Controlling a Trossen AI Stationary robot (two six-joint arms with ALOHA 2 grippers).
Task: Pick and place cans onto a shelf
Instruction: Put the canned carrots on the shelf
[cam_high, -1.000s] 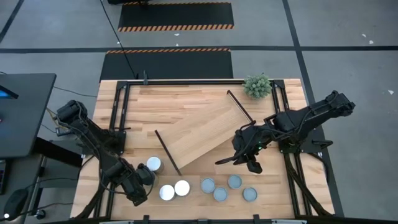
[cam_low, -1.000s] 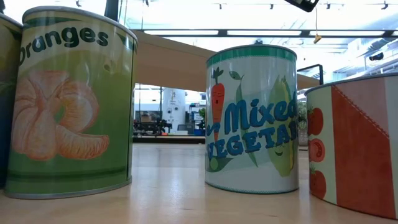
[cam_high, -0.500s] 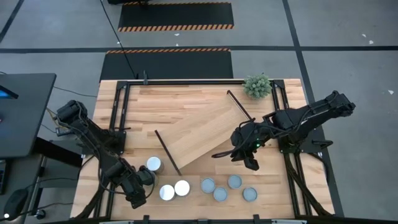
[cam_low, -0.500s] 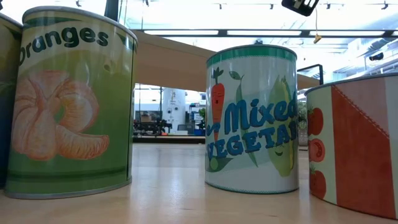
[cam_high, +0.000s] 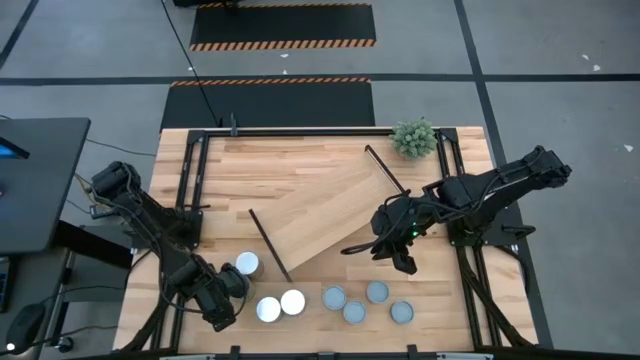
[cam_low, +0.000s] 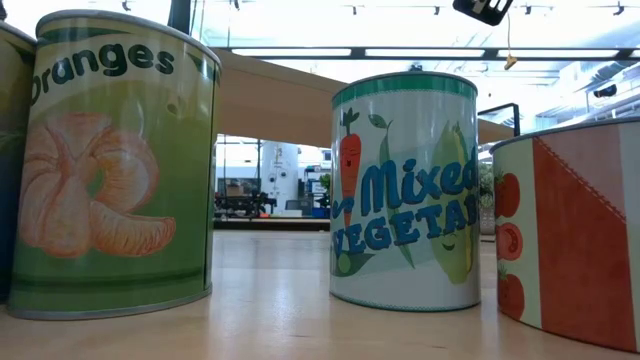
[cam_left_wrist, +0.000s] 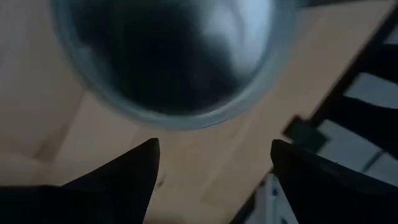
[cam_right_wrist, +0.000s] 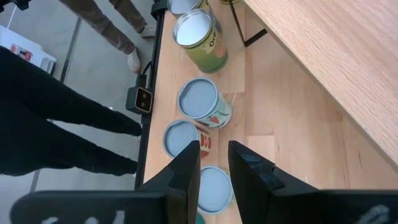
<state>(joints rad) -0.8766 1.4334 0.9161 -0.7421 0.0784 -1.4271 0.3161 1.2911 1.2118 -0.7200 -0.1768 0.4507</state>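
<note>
Several short cans stand upright in a row near the table's near edge: white-topped ones (cam_high: 268, 309) on the left, blue-grey-topped ones (cam_high: 354, 312) on the right. One white-topped can (cam_high: 246, 264) stands apart, just beyond my left gripper (cam_high: 228, 285), which is open; its fingers stand short of that can's rim (cam_left_wrist: 168, 118). The shelf (cam_high: 325, 215), a light-wood plank with a black bar at each end, lies slantwise across the table's middle. My right gripper (cam_high: 372, 246) hovers by the shelf's near right edge, open by a narrow gap (cam_right_wrist: 214, 168) and empty, with the blue-grey cans (cam_right_wrist: 199, 99) ahead of it.
A small green plant (cam_high: 414, 137) stands at the far right corner. Black frame rails (cam_high: 190, 180) run along the table's left and right sides. The low view shows an oranges can (cam_low: 110, 165) and a mixed-vegetables can (cam_low: 405, 190) close up. People's legs (cam_right_wrist: 56, 112) stand beyond the table edge.
My right gripper has gone a little toward the table's far edge and the shelf, then kept still. The cans and the shelf have stayed where they were.
</note>
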